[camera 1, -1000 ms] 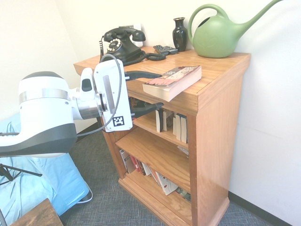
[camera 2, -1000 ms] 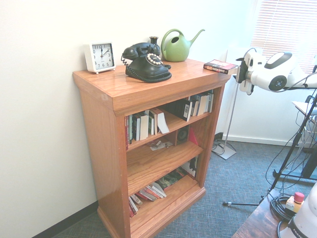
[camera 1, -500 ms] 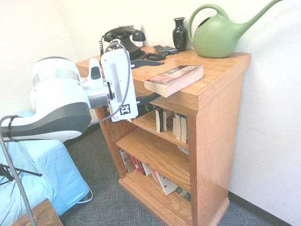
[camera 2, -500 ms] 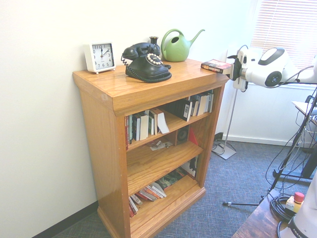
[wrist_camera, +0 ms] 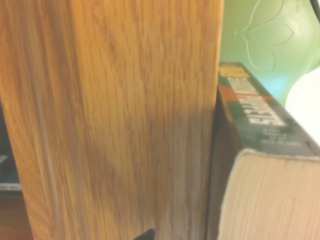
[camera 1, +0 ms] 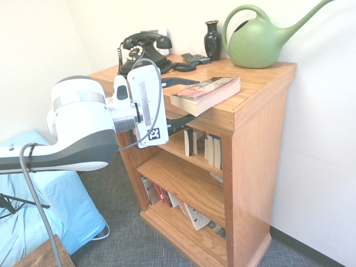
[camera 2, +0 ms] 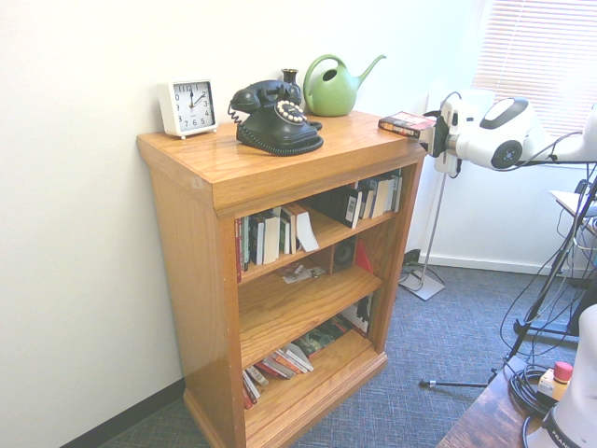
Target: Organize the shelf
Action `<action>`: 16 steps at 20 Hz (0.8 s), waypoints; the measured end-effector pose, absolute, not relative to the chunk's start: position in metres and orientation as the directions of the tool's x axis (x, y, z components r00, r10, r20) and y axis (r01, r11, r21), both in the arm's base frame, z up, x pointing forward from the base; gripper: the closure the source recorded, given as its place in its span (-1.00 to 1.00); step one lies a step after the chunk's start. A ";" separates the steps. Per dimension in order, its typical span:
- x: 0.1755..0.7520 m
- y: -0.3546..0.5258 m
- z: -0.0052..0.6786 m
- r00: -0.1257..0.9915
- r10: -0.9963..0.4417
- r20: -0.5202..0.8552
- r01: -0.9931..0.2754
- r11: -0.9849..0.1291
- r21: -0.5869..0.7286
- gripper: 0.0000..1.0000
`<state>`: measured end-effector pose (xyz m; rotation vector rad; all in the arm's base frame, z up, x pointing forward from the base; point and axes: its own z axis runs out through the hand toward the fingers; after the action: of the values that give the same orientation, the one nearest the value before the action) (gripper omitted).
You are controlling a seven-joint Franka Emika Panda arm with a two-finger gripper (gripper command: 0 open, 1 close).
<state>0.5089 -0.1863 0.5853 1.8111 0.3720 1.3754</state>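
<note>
The shelf (camera 1: pixel 253 144) is a waist-high oak-coloured bookcase (camera 2: pixel 215 173) with paperbacks in its tiers. A thick paperback book (camera 1: pixel 206 93) lies flat on the broad top and juts over the front edge. My gripper (camera 1: pixel 181 103) comes in from the left and is open. One finger rests above the top board and the other below the overhang, just left of the book's near corner. In the second exterior view the gripper (camera 2: pixel 432 140) sits at the top's right end beside the book (camera 2: pixel 406 123). The wrist view shows the wooden edge (wrist_camera: pixel 115 120) and the book's pages (wrist_camera: pixel 265 195) from close by.
On the top stand a black rotary telephone (camera 1: pixel 146 50), a black vase (camera 1: pixel 212 39), a green watering can (camera 1: pixel 258 36), a remote (camera 1: pixel 194 57) and a white clock (camera 2: pixel 188 105). A blue cushion (camera 1: pixel 50 206) lies on the floor to the left. Walls close in behind and beside the shelf.
The arm has moved toward the shelf, bringing the open fingers further over and under the top board, closer to the book. The book has hardly shifted.
</note>
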 end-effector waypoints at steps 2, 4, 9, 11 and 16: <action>0.509 -0.187 0.586 0.359 0.659 0.661 -0.232 -0.622 0.747 1.00; 0.509 -0.189 0.587 0.355 0.662 0.660 -0.233 -0.621 0.748 1.00; 0.509 -0.194 0.587 0.352 0.668 0.656 -0.252 -0.608 0.753 1.00; 0.509 -0.196 0.584 0.356 0.666 0.656 -0.257 -0.604 0.754 1.00; 0.511 -0.195 0.580 0.349 0.661 0.664 -0.266 -0.610 0.746 1.00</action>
<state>0.5109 -0.1953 0.5798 1.7719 0.3502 1.3867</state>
